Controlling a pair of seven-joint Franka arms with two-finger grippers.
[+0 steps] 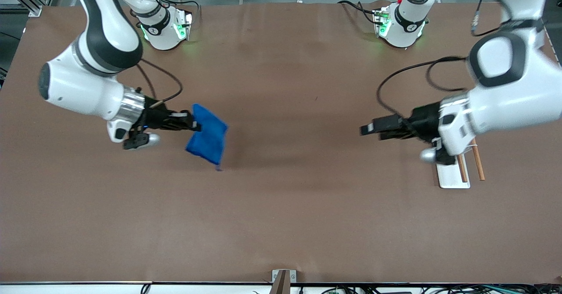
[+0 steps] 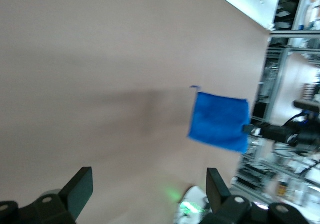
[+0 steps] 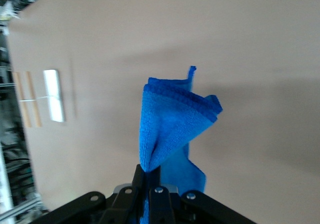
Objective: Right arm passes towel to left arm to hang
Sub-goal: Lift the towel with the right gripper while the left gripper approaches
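Towel [image 1: 207, 139] hangs in the air over the table [image 1: 281, 224] toward the right arm's end, pinched at one edge by the right gripper [image 1: 194, 123], whose fingers are closed tight on the cloth. In your front view that gripper points toward 3 o'clock, and the blue cloth droops from it toward 5 o'clock.

Your right wrist view shows what the front view does not: the towel [image 3: 172, 129] is bunched into folds between the fingers, with its tiny corner loop sticking out at the free end.

The left gripper [image 1: 373, 128] hovers over the table toward the left arm's end, pointing toward 9 o'clock at the towel and well apart from it.

Your left wrist view shows its fingers [image 2: 80, 189] spread wide and holding nothing, with the towel [image 2: 220, 121] seen beyond the tip of the right-hand one, farther off.

A white rack [image 1: 454, 175] with wooden rods sits under the left arm.
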